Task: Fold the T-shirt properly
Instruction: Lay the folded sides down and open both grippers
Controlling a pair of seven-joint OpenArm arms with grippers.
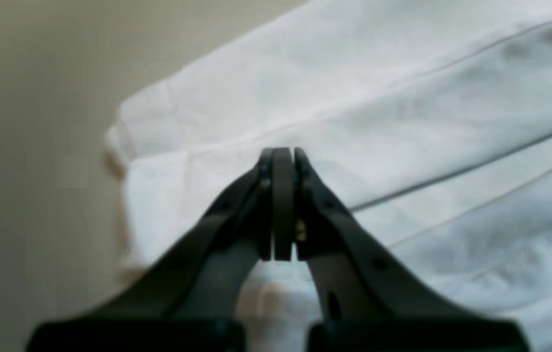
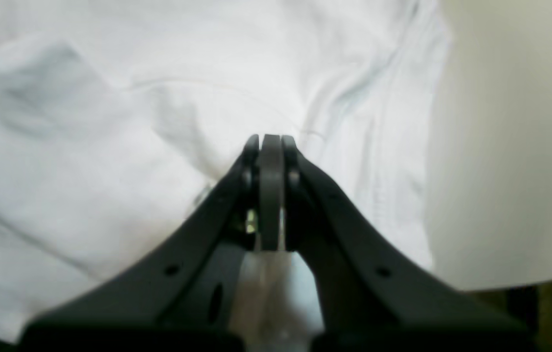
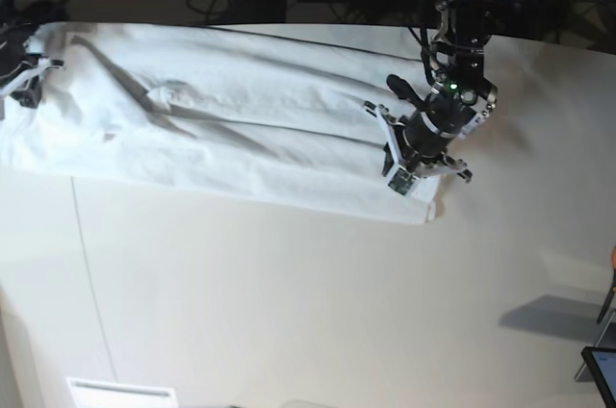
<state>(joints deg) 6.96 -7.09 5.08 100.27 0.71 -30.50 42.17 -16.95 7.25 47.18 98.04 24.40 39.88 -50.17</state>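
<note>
Both black pincers pressed together: left pincer (image 1: 283,151) at the wrinkly white cotton T-shirt's (image 3: 221,129) three-o'clock edge, right pincer (image 2: 271,139) at nine; bare off-white desk (image 3: 289,302) toward six.

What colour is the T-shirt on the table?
Plain white T-shirt, no pattern; the base view shows it best.

The matte black plastic left gripper (image 1: 283,151) had curved, tapering fingers with small screw holes; the matching right gripper (image 2: 271,139) showed a brass-coloured fastener inside.
</note>
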